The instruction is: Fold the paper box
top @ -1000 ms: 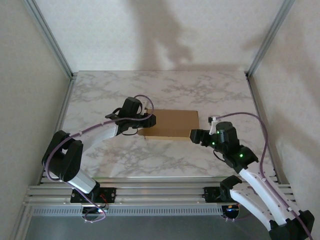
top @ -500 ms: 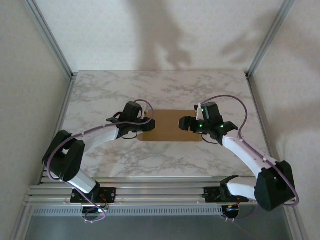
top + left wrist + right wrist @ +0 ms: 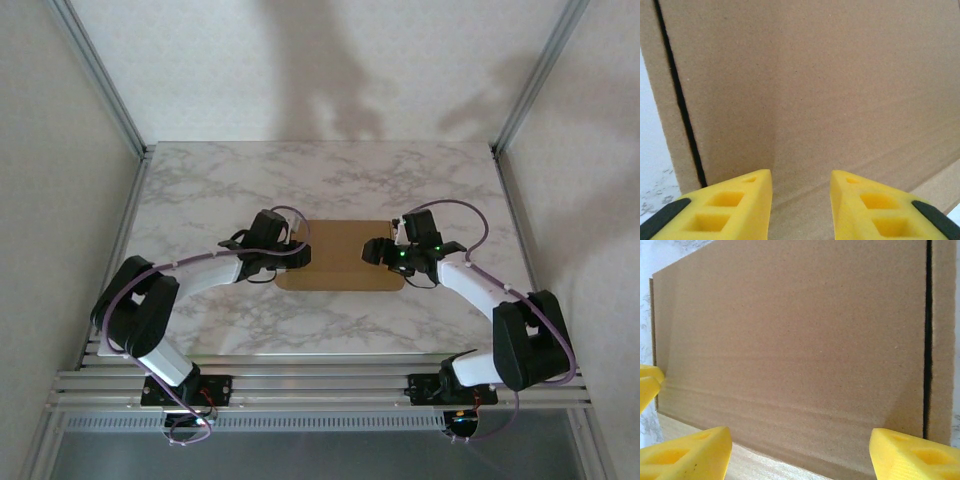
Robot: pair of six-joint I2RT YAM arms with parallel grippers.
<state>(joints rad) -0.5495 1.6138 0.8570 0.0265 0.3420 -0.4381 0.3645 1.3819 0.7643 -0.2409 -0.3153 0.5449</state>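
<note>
Right now the paper box (image 3: 340,262) lies flat mid-table (image 3: 200,190). The left gripper (image 3: 299,256) and right gripper (image 3: 371,250) hang over opposite short ends, I'd judge to pin it evenly. Left jaws stand narrowly apart, right jaws wide apart, and neither clamps anything.

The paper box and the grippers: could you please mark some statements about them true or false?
1. The paper box lies flat on the marble table. True.
2. The left gripper is at the box's right end. False: it is at the left end; the right gripper is at the right end.
3. The right gripper's jaws stand wider apart than the left's. True.
4. The box is white. False: it is brown.
</note>
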